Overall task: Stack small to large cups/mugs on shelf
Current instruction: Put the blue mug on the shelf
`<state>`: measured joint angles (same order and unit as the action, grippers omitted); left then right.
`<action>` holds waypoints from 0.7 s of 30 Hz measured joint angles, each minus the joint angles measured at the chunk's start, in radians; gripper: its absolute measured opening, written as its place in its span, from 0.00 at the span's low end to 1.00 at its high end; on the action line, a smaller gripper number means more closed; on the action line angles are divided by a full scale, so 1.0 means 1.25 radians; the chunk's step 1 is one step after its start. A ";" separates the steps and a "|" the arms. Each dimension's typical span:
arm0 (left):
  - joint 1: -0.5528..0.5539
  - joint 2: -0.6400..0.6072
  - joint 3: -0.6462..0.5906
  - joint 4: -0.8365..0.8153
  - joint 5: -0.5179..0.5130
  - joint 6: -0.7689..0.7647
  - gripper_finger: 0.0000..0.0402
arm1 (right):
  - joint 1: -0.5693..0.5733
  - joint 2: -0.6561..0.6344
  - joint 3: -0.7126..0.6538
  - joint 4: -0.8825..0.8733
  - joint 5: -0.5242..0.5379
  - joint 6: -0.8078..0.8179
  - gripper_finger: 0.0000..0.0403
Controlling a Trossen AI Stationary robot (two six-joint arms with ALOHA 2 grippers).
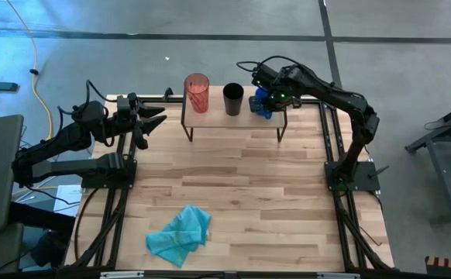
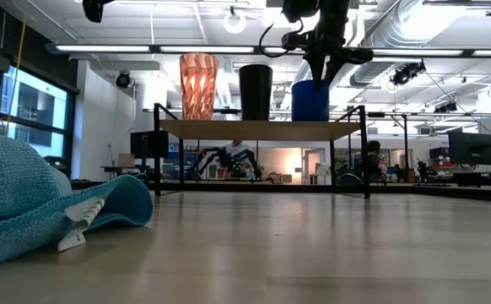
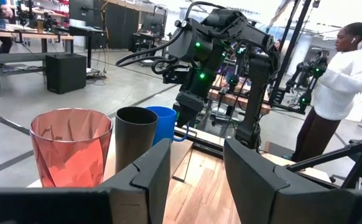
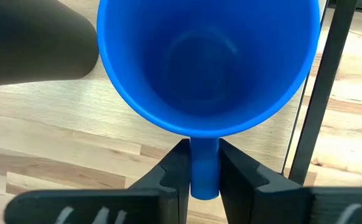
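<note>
Right gripper (image 4: 203, 171), seen in its own wrist view, straddles the handle of the blue mug (image 4: 206, 62): the two dark fingers (image 4: 175, 171) stand close on either side of the handle, at most a hairline from it, and whether they press it cannot be told. In the high view this gripper (image 1: 266, 99) sits at about 1 o'clock from the table centre, over the right end of the shelf (image 1: 233, 116). The blue mug (image 2: 310, 100) stands upright on the shelf (image 2: 258, 129), long axis vertical, mouth upward, handle pointing toward the right gripper (image 2: 330, 72) above it. Black cup (image 2: 256, 91) stands upright just beside the mug toward the shelf's middle, and the red ribbed tumbler (image 2: 198, 86) stands upright at the left end, a little apart from the black cup; all three form a row along the shelf. Left gripper (image 1: 152, 120) hovers at about 10 o'clock, beyond the shelf's left end, its fingers (image 3: 150, 174) parted and empty. Teal cloth (image 1: 180, 235) lies crumpled on the table (image 1: 287, 201) at about 7 o'clock. A person (image 3: 336, 93) in a white top stands in the room beyond.
</note>
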<state>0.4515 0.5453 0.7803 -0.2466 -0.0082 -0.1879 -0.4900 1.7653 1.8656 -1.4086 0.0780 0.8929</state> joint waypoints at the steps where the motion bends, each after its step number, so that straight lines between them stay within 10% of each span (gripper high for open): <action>1: 0.000 0.000 0.000 0.000 0.000 0.000 0.34 | 0.000 0.000 0.000 0.001 0.000 -0.001 0.16; 21: 0.000 0.000 0.000 -0.017 0.000 0.001 0.34 | 0.000 0.000 0.000 0.034 -0.002 -0.005 0.33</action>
<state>0.4515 0.5453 0.7803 -0.2683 -0.0082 -0.1871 -0.4900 1.7653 1.8656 -1.3666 0.0761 0.8867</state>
